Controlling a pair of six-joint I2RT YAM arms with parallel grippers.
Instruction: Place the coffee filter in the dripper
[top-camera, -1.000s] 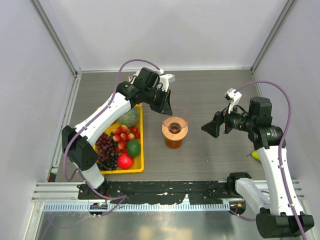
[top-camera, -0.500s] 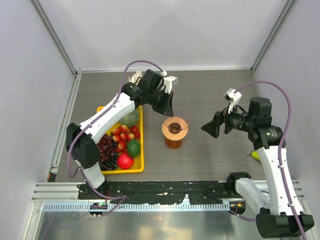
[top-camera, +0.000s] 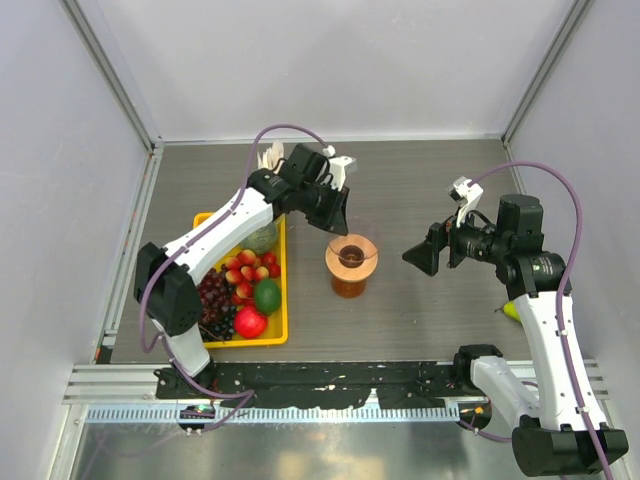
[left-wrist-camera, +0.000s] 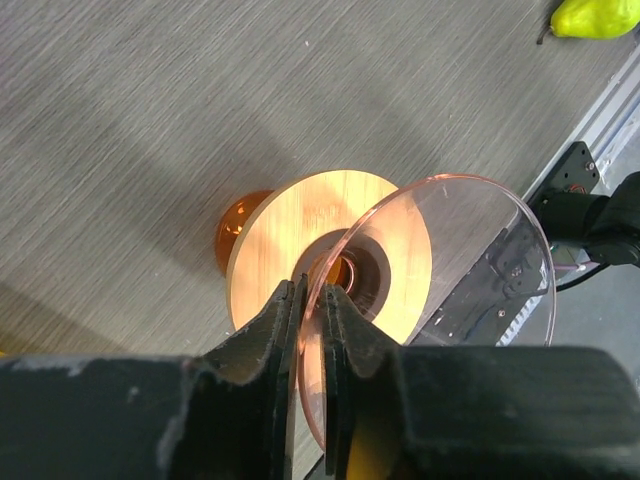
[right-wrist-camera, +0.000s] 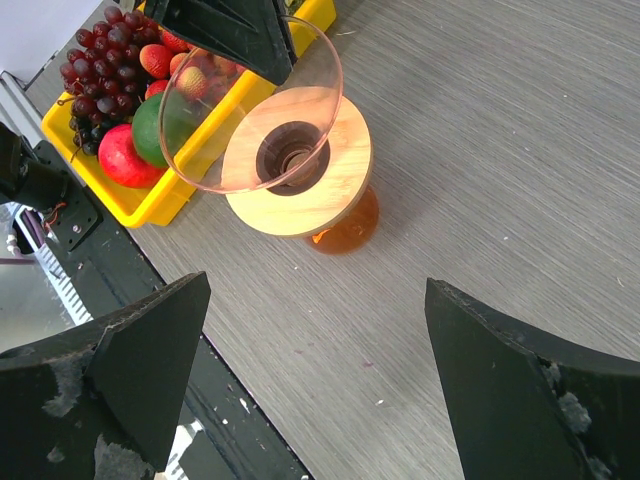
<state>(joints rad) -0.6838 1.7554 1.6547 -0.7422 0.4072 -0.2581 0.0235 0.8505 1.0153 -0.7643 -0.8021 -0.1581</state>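
Step in hand: settling the dripper (left-wrist-camera: 330, 250). It sits atop the jug (left-wrist-camera: 238, 225), mid-surface. The left fingers (left-wrist-camera: 283, 320) straddle its clear rim; whether they are gripping or letting go cannot be told. The right fingers (right-wrist-camera: 150, 340) are spread wide and empty. No single coffee filter is visible, so the next move calls for fetching one.

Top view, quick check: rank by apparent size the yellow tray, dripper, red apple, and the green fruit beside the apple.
1. yellow tray
2. dripper
3. red apple and green fruit: they look about alike, so I won't rank them.
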